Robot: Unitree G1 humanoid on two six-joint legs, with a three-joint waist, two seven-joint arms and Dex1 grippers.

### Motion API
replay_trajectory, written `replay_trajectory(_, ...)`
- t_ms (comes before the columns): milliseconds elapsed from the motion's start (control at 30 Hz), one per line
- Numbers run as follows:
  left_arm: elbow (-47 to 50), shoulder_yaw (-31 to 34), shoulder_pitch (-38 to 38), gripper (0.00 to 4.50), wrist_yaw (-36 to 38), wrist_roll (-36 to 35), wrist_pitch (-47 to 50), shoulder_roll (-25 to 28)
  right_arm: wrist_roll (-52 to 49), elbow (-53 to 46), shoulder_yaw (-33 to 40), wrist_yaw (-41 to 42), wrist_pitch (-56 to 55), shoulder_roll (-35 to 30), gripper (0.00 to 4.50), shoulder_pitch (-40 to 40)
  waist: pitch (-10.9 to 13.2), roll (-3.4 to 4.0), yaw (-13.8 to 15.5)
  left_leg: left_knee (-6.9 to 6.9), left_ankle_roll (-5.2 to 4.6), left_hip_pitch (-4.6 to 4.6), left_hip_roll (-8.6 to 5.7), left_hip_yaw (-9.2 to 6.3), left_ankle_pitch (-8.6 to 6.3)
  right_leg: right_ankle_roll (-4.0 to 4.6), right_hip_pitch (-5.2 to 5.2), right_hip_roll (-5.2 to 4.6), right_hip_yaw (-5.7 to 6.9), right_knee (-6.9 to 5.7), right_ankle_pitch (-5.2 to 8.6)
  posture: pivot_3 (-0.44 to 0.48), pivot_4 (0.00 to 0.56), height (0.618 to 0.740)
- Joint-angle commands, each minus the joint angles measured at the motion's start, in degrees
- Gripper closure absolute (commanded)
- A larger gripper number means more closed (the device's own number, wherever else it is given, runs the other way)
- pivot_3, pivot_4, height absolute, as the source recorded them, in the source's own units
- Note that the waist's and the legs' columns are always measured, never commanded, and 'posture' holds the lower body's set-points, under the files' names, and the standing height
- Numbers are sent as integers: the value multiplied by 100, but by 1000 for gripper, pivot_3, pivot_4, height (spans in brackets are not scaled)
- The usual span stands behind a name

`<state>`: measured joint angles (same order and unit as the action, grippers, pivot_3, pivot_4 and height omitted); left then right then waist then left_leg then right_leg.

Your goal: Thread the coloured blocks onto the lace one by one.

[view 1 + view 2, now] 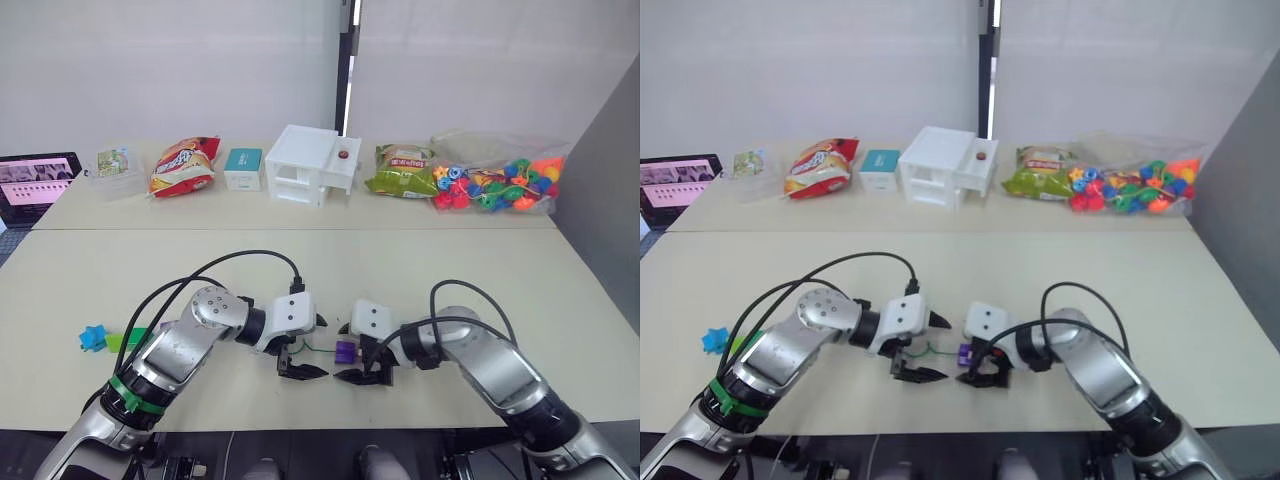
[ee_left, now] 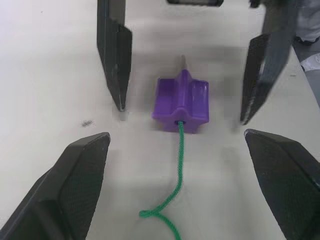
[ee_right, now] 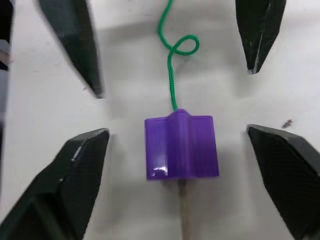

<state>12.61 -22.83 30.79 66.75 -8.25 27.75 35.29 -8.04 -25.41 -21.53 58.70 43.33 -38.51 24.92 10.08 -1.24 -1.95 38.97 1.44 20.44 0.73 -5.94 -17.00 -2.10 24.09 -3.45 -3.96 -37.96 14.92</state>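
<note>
A clear plastic bag (image 1: pixel 500 180) at 1 o'clock on the far table holds bright round beads. On the near table, the purple star-shaped block (image 2: pixel 181 104), threaded on the thin green lace (image 2: pixel 176 172), lies between the wide-open left gripper (image 1: pixel 303 372) and wide-open right gripper (image 1: pixel 362 377), touching neither.

No lettering can be read anywhere. The snack bags (image 1: pixel 184 165) (image 1: pixel 400 170) and the small teal box (image 1: pixel 243 167) along the counter's far edge carry print, but it is too small to make out.
</note>
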Motion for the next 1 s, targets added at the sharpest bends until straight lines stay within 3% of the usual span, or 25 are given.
replay_trajectory(33,53,-179,85,0,-98,91,-31,-161,-114,-284,223,52,-41,-273,35,-125,0,0,-8,0,0,-1,1,0,0,0,0,1,0,0,0,0,150,740)
replay_trajectory(133,-165,-346,136,0,-204,148,-32,-474,-81,-196,314,45,-189,-521,35,-273,0,0,-9,-1,-1,-1,1,0,-1,0,2,2,0,-2,0,0,150,740)
replay_trajectory(300,-499,-587,154,0,-177,383,-196,-510,-56,-106,310,9,-309,-633,35,-324,0,-1,-67,-2,-1,-6,3,2,0,0,2,5,-2,-4,0,0,150,740)
replay_trajectory(633,-657,-596,194,3096,-194,448,-295,-595,-14,31,175,-81,-425,-500,0,-300,0,-1,-30,0,-1,-3,1,1,0,0,0,2,-1,-3,0,0,150,740)
replay_trajectory(733,-660,-597,189,3127,-162,450,-332,-574,64,176,87,-77,-568,-457,0,-273,0,-1,-31,0,-1,-4,1,1,0,0,0,3,-2,-3,0,0,150,740)
replay_trajectory(1000,-624,-585,164,3127,-104,430,-341,-537,281,540,-59,-79,-1030,-442,2516,-270,0,-1,-36,0,-1,-5,2,1,0,0,-1,3,-2,-4,0,0,150,740)
